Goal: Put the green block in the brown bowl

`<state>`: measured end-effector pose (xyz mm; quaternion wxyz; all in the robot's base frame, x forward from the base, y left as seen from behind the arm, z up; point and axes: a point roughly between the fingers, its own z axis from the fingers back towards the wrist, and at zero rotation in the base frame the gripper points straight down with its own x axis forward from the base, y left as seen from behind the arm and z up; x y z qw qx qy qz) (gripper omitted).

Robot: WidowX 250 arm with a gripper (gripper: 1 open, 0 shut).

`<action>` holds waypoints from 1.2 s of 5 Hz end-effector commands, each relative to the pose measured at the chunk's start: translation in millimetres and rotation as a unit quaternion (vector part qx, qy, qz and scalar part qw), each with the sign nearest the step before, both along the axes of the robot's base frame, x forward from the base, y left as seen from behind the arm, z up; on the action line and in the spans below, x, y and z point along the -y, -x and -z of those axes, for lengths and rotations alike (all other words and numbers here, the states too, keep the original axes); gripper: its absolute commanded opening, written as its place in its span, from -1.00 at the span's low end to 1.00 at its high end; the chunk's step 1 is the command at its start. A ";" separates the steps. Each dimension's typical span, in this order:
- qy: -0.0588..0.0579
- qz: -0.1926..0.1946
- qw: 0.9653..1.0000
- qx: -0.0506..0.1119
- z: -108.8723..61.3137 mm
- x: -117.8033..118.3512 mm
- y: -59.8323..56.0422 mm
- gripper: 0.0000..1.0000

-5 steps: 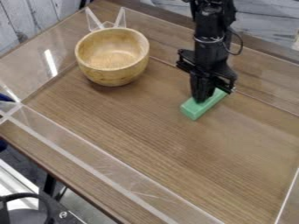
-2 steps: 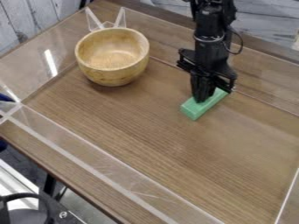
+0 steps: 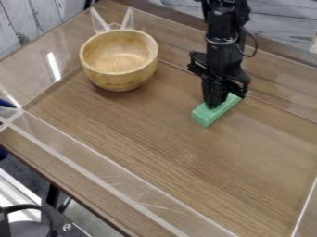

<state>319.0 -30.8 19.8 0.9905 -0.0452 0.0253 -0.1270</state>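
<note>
Halfway at best, I'd say. Going left to right: the brown bowl (image 3: 119, 59) sits on the far left part of the wooden table (image 3: 136, 148), upright, and its pale inside looks empty, so nothing has been delivered yet. Over to the right, well apart from the bowl, the green block (image 3: 212, 113) lies flat on the table. The gripper (image 3: 221, 102) points straight down onto its far end, fingers pinched tight together on it, so it looks like the grasp is made. I can't see clearly how much of the block sits between the fingers, since the arm hides that end.

What's left, by my reckoning: lift the block, carry it left across the table, get it over the bowl and let go.

Compared with the earlier frames, nothing differs. Same arm pose, same clamped fingers, block and bowl in the same spots. Looks like a pause right after closing.
</note>
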 end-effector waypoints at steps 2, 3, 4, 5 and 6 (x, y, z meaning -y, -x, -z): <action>0.004 0.005 1.000 -0.002 -19.2 -1.2 13.4 -1.00; 0.006 0.002 1.000 0.028 -51.1 -4.8 14.8 -1.00; 0.005 -0.005 0.998 0.061 -86.4 -9.4 11.9 -1.00; 0.000 -0.024 0.995 0.092 -122.5 -22.7 9.7 -1.00; 0.001 -0.017 0.996 0.084 -97.4 -20.4 10.9 1.00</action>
